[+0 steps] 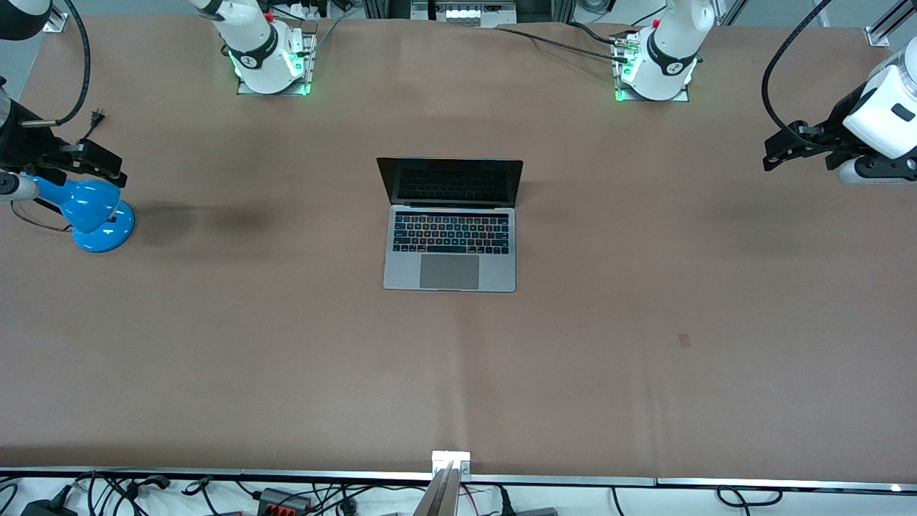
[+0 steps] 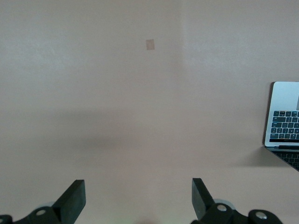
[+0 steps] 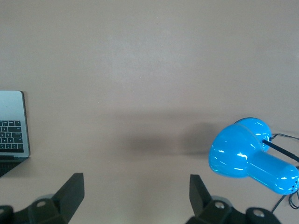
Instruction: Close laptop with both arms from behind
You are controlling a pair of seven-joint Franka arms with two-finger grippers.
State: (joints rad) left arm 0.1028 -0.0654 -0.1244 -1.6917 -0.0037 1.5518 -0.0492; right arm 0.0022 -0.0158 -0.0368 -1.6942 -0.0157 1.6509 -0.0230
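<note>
The silver-grey laptop (image 1: 450, 240) stands open in the middle of the table, dark screen upright and facing the front camera, black keyboard and grey trackpad showing. Its edge shows in the left wrist view (image 2: 285, 123) and in the right wrist view (image 3: 11, 128). My left gripper (image 1: 777, 154) is open and empty, held in the air over bare table at the left arm's end. My right gripper (image 1: 107, 168) is open and empty, in the air over the blue lamp at the right arm's end. Both grippers are well apart from the laptop.
A blue desk lamp (image 1: 93, 211) lies at the right arm's end of the table, also in the right wrist view (image 3: 247, 156). A small dark patch (image 1: 684, 340) marks the table nearer the front camera. The arm bases (image 1: 269, 61) (image 1: 655, 68) stand along the table's top edge.
</note>
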